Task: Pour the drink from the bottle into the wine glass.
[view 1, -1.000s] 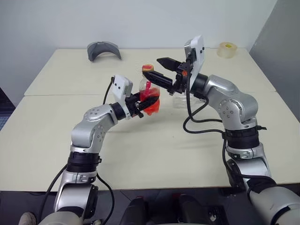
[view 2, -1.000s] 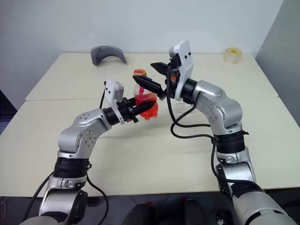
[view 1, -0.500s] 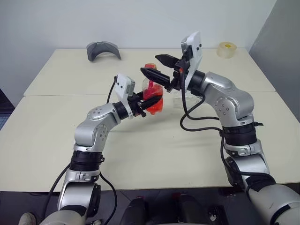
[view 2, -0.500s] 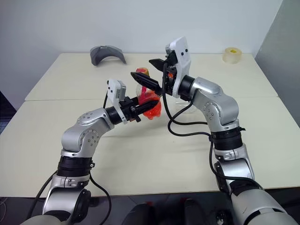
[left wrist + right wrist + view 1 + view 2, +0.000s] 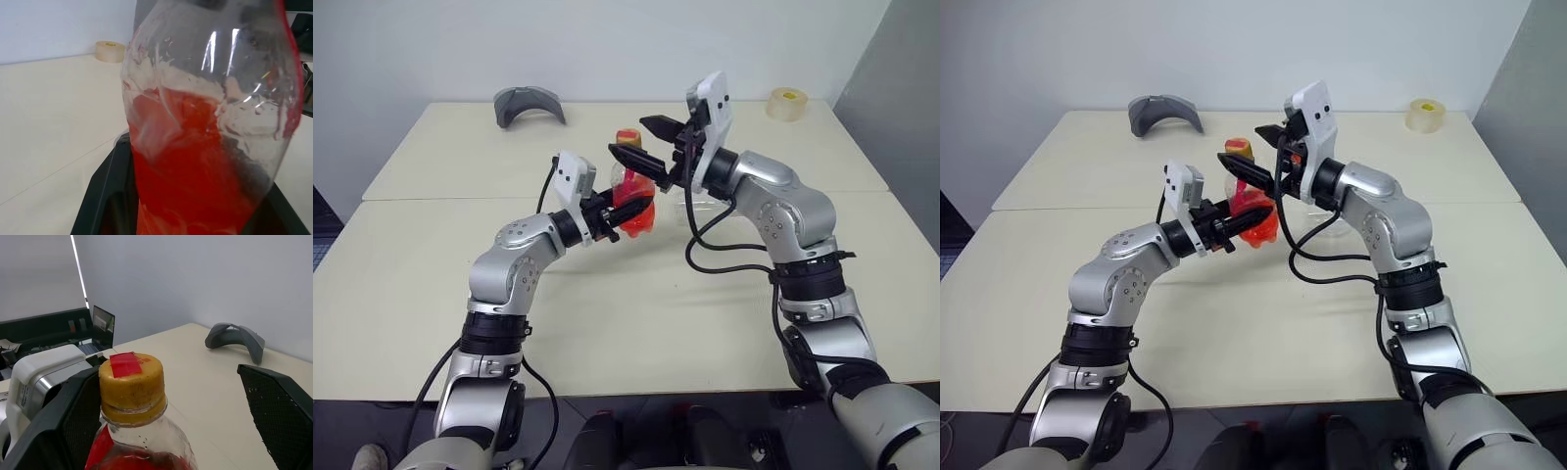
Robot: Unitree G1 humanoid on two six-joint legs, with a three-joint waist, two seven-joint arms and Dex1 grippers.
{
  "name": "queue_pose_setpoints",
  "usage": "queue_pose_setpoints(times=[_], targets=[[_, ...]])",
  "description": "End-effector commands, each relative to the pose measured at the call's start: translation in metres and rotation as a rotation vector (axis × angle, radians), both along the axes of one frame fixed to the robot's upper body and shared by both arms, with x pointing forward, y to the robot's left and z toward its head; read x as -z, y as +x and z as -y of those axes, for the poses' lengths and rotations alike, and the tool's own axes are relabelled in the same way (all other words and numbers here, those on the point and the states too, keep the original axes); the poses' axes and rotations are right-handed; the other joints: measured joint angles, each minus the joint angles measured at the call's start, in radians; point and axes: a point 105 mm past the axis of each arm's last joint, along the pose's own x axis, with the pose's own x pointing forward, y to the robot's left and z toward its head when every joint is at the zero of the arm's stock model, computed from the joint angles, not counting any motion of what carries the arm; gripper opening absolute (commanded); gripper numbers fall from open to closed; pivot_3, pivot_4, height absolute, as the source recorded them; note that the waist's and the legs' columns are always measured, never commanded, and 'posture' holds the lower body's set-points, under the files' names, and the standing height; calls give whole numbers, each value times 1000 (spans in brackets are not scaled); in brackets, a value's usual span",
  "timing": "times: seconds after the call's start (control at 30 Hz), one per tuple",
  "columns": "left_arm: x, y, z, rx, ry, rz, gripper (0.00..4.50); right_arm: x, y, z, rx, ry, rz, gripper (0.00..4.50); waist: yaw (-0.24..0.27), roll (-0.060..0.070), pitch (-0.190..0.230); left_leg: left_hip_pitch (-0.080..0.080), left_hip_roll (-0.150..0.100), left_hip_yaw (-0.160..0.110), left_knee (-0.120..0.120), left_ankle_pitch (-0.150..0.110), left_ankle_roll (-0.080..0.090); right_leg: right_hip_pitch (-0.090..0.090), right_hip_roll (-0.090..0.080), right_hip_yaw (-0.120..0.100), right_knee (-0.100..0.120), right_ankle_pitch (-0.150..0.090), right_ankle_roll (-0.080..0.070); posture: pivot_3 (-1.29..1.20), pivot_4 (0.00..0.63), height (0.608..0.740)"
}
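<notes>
The bottle [image 5: 628, 196] is held about upright above the table, its lower half full of the red drink [image 5: 195, 186]. My left gripper [image 5: 619, 211] is shut on the bottle's body from the left. The yellow cap with a red patch [image 5: 131, 377] is still on the neck. My right gripper [image 5: 642, 143] stands open, one finger [image 5: 73, 416] on each side of the cap, not touching it. The wine glass [image 5: 693, 208] stands on the table just behind, mostly hidden by my right arm.
A grey curved object [image 5: 529, 103] lies at the table's back left. A roll of tape [image 5: 787, 103] sits at the back right corner. A seam [image 5: 440, 199] runs across where two tabletops [image 5: 636, 313] meet.
</notes>
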Motion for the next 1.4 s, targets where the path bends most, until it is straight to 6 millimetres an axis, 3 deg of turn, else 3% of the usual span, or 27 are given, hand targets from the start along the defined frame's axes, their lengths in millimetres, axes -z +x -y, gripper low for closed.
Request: queue_pose_setpoints(times=[0.03,0.27,0.53,0.93,1.4], targets=[[-18,-7,5,35,-21,71,1653,-21,-10,14,12,46,55,4500,0,0,0,0,0,0,0,0,0,0,0,0,0,0,0,0,150,740],[-19,-6,6,37,-22,73,1653,-16,-16,33,41,21,39,4500,1,0,0,0,0,0,0,0,0,0,0,0,0,0,0,0,150,740],[-20,-5,5,38,-18,79,1653,3,-7,55,132,-82,39,4500,1,0,0,0,0,0,0,0,1,0,0,0,0,0,0,0,150,740],[-21,-4,3,35,-7,84,1653,-14,-27,26,-31,-10,69,4500,0,0,0,0,0,0,0,0,0,0,0,0,0,0,0,0,150,740],[-21,-4,6,44,-8,84,1653,-22,-15,4,-28,13,105,4500,0,0,0,0,0,0,0,0,0,0,0,0,0,0,0,0,150,740]])
